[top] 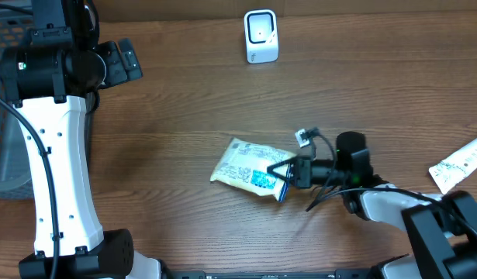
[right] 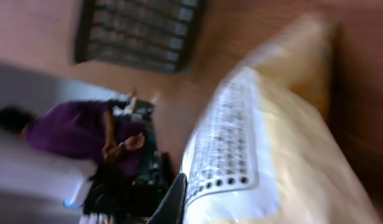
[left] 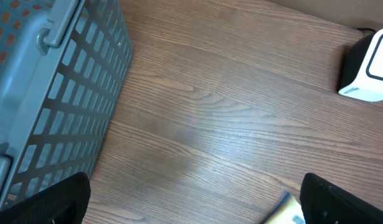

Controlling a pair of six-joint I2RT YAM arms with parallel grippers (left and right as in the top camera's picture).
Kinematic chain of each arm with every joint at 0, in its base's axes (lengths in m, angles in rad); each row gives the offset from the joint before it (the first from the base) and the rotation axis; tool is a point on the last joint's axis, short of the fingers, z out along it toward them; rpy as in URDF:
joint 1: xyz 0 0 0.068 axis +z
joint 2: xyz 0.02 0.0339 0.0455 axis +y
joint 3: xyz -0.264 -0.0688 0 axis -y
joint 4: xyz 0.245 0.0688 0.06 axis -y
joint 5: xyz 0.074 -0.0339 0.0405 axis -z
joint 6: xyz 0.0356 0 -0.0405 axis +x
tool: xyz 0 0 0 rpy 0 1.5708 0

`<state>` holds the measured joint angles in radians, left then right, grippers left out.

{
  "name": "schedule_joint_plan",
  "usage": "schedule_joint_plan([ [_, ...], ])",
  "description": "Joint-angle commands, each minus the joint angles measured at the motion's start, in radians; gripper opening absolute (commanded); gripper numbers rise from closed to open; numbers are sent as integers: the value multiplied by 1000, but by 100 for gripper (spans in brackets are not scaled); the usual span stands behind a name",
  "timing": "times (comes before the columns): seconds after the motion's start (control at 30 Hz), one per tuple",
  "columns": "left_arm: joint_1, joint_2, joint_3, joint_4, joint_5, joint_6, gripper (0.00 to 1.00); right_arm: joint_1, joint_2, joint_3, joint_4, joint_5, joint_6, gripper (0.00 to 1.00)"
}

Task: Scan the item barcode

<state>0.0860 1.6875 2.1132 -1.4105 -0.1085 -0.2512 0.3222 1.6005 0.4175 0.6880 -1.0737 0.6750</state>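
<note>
- table (top: 184, 101): wood grain, carries everything but the pouch; the scanner (top: 261, 36) stands at its far edge and is the landmark here.
- basket (left: 54, 93): grey plastic lattice, well to the left of the scanner, at the table edge. Not part of this step.
- pouch (top: 246, 167): the item to scan. It is held above the table by the right tool, well apart from the scanner on the robot's side and roughly in line with it.
  - Yellow film with a white printed label and a blue patch at its right end.
  - Judged light, soft and crinkly, and it will likely sag or fold if lifted by one end. The film looks slick.
  - The best hold is a sealed end or edge, pinched firmly, with the printed label left uncovered for the scanner.
  - Barcode position can't be read; the right wrist view is blurred.
- second packet (top: 459, 164): white, far right of the scanner, at the frame edge, untouched.
- right tool (top: 282, 177): fingers pressed together on the pouch's right end, pinching the film edge by the blue patch. The pouch is lifted off the table.
- left tool (top: 126, 60): fingers spread wide, holding nothing and touching nothing. It hangs above bare table left of the scanner, between scanner and basket.
</note>
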Motion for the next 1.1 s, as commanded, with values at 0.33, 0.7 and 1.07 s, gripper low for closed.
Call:
schedule_joint_plan([
  [0.33,3,-3,-3,0,2,26,100,-132,-71,2,-63,-287,-66,4],
  [0.7,3,2,-3,1,2,26,100,60,-71,119,131,-144,145,4],
  [1.07,3,35,-3,1,3,-31,100,167,-24,159,63,17,177,4],
])
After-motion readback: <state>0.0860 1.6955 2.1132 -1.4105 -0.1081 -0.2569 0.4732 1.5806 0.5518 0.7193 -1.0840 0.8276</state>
